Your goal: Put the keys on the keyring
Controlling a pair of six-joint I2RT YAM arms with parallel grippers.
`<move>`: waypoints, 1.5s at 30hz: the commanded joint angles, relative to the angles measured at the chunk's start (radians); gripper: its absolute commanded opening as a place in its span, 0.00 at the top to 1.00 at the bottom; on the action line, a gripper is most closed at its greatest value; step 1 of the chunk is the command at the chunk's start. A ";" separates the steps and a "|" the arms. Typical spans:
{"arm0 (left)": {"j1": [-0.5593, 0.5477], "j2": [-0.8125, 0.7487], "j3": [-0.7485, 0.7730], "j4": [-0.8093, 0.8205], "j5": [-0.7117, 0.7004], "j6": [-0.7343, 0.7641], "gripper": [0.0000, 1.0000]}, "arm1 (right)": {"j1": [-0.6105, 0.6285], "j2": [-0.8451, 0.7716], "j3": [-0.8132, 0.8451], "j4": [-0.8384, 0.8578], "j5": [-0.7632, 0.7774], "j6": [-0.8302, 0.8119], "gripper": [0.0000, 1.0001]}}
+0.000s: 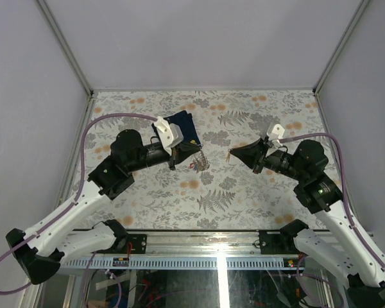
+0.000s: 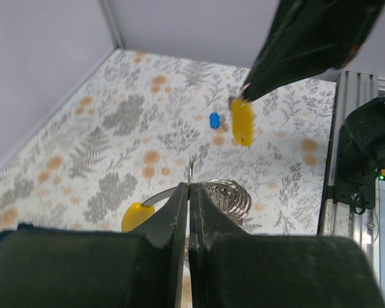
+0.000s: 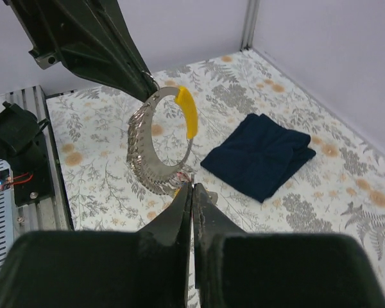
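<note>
Left hand (image 2: pixel 189 192) clamped shut on the silvery keyring (image 3: pixel 140 154), which hangs on edge from its tips with metal bunched along the lower arc. Opposite, the right hand (image 2: pixel 249 91) pinches a yellow-tagged key (image 2: pixel 242 122), its long axis hanging down from the tips

The ring (image 3: pixel 138 147) is gleaming as bright silvery metal, its coiled wire catching light. The yellow tag (image 2: pixel 242 122) is showing as smooth, faintly glossy plastic, and the blue tag (image 2: pixel 214 120) is looking much the same. The cloth (image 3: pixel 260 154) is lying as soft, matt navy fabric with shallow folds. The table (image 1: pixel 244 192) is wearing a flat, matt floral-printed cover. The left gripper (image 2: pixel 190 187) and right gripper (image 3: pixel 192 187) are showing dark, matt, slightly grainy plastic.
</note>
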 commanded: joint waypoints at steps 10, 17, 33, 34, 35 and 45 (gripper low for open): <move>-0.207 0.008 0.141 0.066 -0.252 0.176 1.00 | 0.007 -0.020 -0.007 0.246 -0.197 0.014 1.00; -0.241 0.021 0.151 0.068 -0.287 0.184 1.00 | 0.007 0.048 0.077 0.281 -0.245 0.137 1.00; -0.267 0.039 0.154 0.067 -0.297 0.193 1.00 | 0.007 0.112 0.064 0.459 -0.255 0.268 1.00; -0.267 0.041 0.153 0.067 -0.297 0.193 1.00 | 0.008 0.116 0.063 0.467 -0.255 0.274 1.00; -0.268 0.041 0.154 0.066 -0.296 0.193 1.00 | 0.009 0.120 0.063 0.473 -0.255 0.282 1.00; -0.271 0.043 0.157 0.065 -0.301 0.197 1.00 | 0.008 0.151 0.069 0.480 -0.261 0.308 1.00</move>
